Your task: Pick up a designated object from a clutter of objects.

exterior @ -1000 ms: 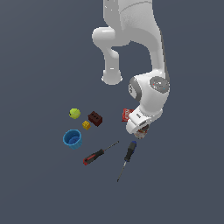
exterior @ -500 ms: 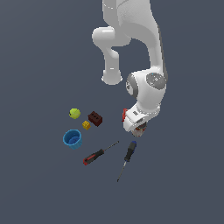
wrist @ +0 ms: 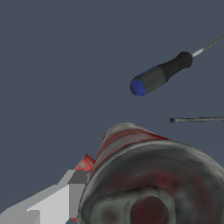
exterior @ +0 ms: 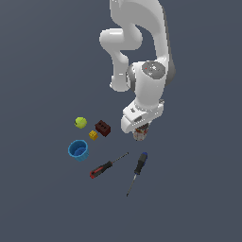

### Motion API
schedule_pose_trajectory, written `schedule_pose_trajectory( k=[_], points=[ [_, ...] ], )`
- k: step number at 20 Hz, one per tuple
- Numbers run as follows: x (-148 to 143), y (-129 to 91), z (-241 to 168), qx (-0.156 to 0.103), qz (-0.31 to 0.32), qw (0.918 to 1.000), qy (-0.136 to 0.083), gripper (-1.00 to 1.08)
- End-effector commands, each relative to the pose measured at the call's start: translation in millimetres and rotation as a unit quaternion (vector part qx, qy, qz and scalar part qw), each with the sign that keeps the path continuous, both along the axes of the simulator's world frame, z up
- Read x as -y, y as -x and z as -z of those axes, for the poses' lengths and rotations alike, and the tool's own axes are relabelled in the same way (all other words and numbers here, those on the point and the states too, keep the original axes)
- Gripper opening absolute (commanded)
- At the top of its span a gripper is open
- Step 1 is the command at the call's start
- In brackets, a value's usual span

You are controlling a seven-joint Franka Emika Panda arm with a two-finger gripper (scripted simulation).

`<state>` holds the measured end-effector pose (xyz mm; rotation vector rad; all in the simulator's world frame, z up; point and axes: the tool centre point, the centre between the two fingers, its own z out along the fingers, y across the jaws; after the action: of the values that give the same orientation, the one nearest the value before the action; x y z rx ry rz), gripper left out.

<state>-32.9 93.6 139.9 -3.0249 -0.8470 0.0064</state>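
Seemingly clamped on the tin can (exterior: 140, 134), the hand (exterior: 140, 132) holds it near the blue-handled screwdriver (exterior: 140, 163). A good lift likely rises straight and slowly, keeping the can level above the table (exterior: 198, 198).

The gripper (exterior: 141, 134) is rising above the black-and-blue screwdriver (exterior: 137, 169), further up than 0.5 s ago, and the can (exterior: 140, 134) comes up with it, pinched between the fingers. The red packet seen beside the wrist 1 s ago is now hidden behind the hand. The wrist joint above turns too, its grey cap now facing more upward.
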Motion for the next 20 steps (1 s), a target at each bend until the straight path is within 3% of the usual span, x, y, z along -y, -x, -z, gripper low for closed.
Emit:
schedule_pose_trajectory(
  k=[1,20],
  points=[
    [19.3,4.3,-19.8,0.002,0.0,1.0,-0.001,-1.0],
    [190.8,49.2,-182.3,0.002,0.0,1.0,-0.004,-1.0]
  ],
)
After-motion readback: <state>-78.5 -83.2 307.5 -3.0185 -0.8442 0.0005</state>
